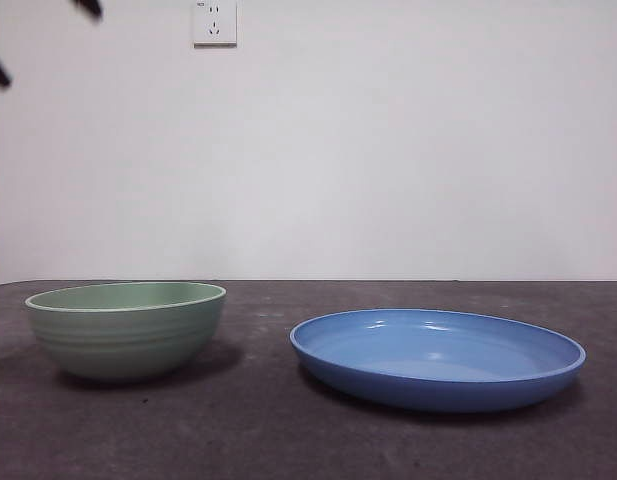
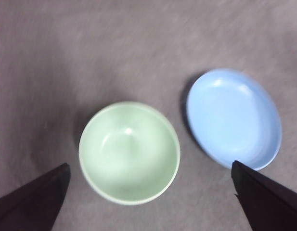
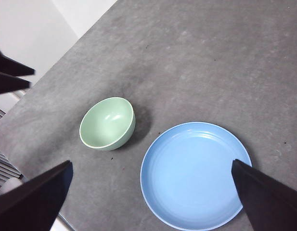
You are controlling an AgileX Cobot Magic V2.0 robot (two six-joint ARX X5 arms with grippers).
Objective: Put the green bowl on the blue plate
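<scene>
— Mint-green, faintly ridged on the outside: the green bowl point(image 1: 126, 329) stands upright on the dark grey table point(image 1: 288, 430), and nothing lies in it. Where does it sit against the plate?

— Beside the blue plate point(image 1: 438, 358), apart from it, with a strip of bare table between the two rims. The plate lies flat, glossy and shallow, wider than the bowl, with nothing on it.

— And the left gripper point(image 2: 150, 192)?

— High over the bowl, looking down into it at a slant. Its jaws are spread wide, one on either side of the bowl's rim in its wrist view, gripping nothing and touching nothing. That view is somewhat blurred.

— The right gripper point(image 3: 153, 197)?

— Also raised well above the table, over the plate more than the bowl. Its jaws stand wide apart and hold nothing.

— Anything of the arms seen level across the table?

— Only small black tips near the top corner on the bowl's side, far above the bowl. On the white wall behind, a wall socket point(image 1: 215, 22) sits high up, above the space between bowl and plate, nearer the bowl.
</scene>
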